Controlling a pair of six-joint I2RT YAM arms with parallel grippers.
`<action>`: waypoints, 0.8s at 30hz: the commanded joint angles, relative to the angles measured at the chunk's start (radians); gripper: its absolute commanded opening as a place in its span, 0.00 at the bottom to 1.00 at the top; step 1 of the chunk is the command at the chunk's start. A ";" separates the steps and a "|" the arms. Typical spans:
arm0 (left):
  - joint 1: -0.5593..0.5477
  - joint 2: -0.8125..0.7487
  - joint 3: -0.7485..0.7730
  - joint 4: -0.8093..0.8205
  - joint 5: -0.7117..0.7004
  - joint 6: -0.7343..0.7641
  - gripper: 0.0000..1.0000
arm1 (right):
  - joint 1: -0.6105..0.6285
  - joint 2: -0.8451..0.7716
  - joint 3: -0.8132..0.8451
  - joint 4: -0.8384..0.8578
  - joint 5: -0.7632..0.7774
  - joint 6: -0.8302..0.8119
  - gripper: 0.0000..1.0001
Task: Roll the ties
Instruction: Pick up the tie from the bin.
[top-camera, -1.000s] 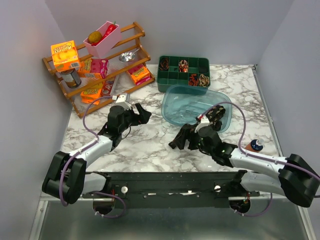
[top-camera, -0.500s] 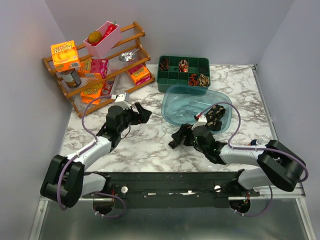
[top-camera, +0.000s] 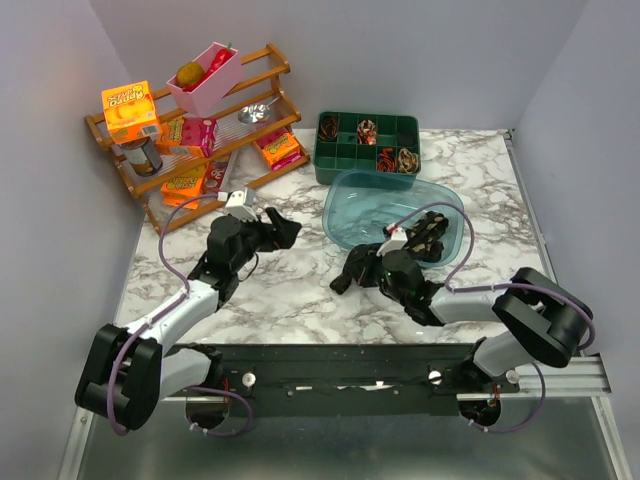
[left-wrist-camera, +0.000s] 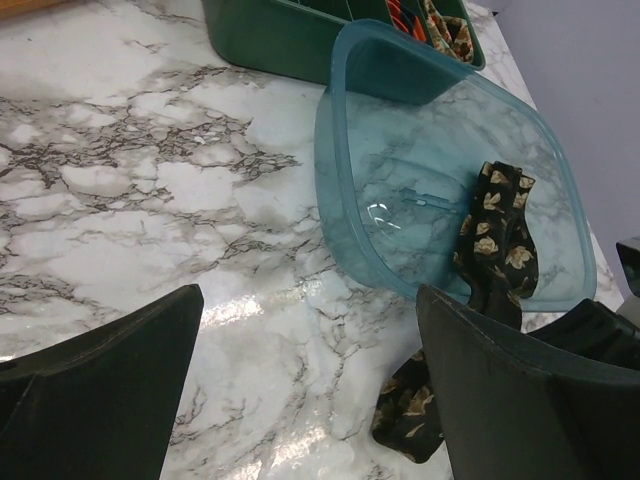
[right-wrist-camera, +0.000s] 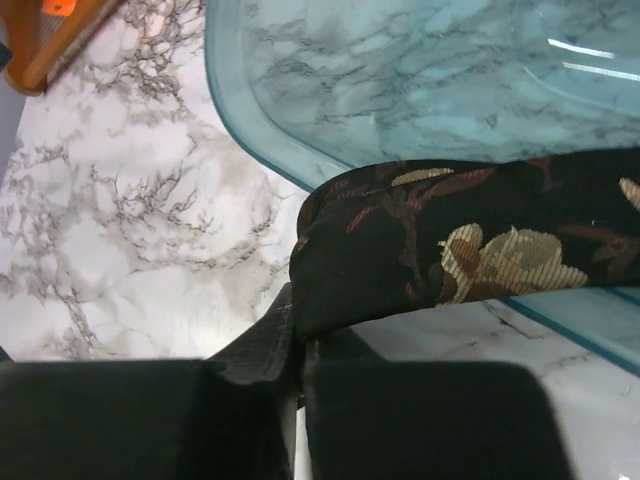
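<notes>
**Out of sight**

The tie (right-wrist-camera: 430, 250) runs off the right wrist view's right edge; the right pincer (right-wrist-camera: 300, 365) is a dark blur cut by the bottom edge. In the left wrist view a finger (left-wrist-camera: 520, 400) of the left pincer (left-wrist-camera: 308, 330) covers the tie's lower stretch. From above, the coils (top-camera: 367, 130) in the green tray (top-camera: 345, 172) are too small to read
</notes>
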 joint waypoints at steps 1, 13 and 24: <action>-0.001 -0.040 -0.013 -0.016 -0.013 0.004 0.99 | 0.005 -0.013 0.058 0.032 -0.042 -0.016 0.01; 0.009 -0.022 0.046 -0.103 0.068 -0.104 0.99 | 0.007 -0.098 0.216 -0.028 0.013 -0.029 0.01; 0.091 0.132 -0.009 0.275 0.396 -0.472 0.99 | 0.003 0.008 0.298 0.044 0.008 0.007 0.01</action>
